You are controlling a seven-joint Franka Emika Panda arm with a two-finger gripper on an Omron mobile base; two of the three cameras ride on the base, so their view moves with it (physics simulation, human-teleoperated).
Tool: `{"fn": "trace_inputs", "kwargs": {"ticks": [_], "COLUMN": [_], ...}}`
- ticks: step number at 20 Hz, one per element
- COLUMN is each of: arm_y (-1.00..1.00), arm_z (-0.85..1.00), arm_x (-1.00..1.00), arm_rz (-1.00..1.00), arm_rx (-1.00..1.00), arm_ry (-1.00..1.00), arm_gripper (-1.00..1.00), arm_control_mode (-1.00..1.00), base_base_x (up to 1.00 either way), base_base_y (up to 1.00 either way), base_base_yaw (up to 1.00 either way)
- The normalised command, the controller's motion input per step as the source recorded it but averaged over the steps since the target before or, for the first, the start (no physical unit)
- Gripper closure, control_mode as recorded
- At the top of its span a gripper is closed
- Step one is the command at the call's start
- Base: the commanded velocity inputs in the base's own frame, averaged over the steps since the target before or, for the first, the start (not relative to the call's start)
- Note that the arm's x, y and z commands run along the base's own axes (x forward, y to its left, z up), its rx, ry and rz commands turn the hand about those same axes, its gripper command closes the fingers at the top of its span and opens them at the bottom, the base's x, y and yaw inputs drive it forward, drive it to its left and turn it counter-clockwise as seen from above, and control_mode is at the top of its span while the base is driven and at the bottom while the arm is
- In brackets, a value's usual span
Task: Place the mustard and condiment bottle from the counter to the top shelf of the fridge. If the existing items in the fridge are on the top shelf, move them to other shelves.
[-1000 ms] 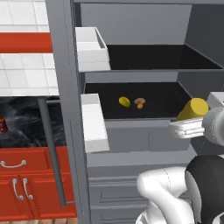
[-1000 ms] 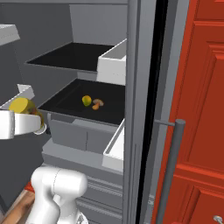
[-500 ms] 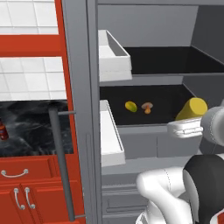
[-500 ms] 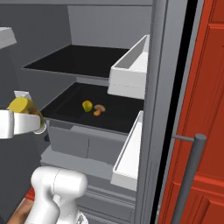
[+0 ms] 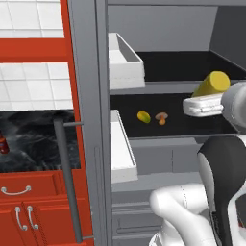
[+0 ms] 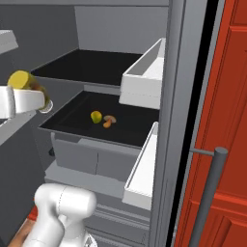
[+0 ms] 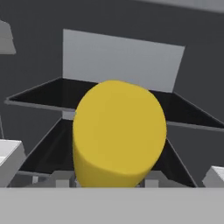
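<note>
Kitchen: fridge (image 5: 91, 57), marble counter (image 5: 33, 139)

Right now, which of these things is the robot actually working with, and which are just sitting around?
Part of the job:
- tall yellow squeeze bottle of mustard, in the gripper
- small dark red condiment bottle on the black marble counter
- grey fridge; yellow-green oval fruit and orange-tan mushroom piece lie on its lower black shelf

Just there:
- red cabinets
- white door bins

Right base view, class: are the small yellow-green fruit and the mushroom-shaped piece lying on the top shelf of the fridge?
No, the fruit and the mushroom-shaped piece lie side by side on the lower black shelf, beneath the top shelf.
</note>
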Motion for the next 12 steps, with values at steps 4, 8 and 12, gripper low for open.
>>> {"fn": "trace_inputs", "kwargs": {"ticks": [4, 8, 12], "arm_y": [0.00, 0.00, -0.01], "arm_z": [0.37, 0.00, -0.01], "arm_x": [0.94, 1.00, 0.96], "arm_rz": [0.00, 0.00, 0.00], "arm_rx": [0.00, -0.02, 0.00], "arm_ry": [0.00, 0.02, 0.03], "arm_gripper": [1.00, 1.00, 1.00], "arm_control_mode": [-1.00, -1.00, -1.00], "base_base_x": [0.00, 0.00, 0.00], "base_base_y": [0.00, 0.00, 0.00], "base_base_yaw": [0.00, 0.00, 0.00]}}
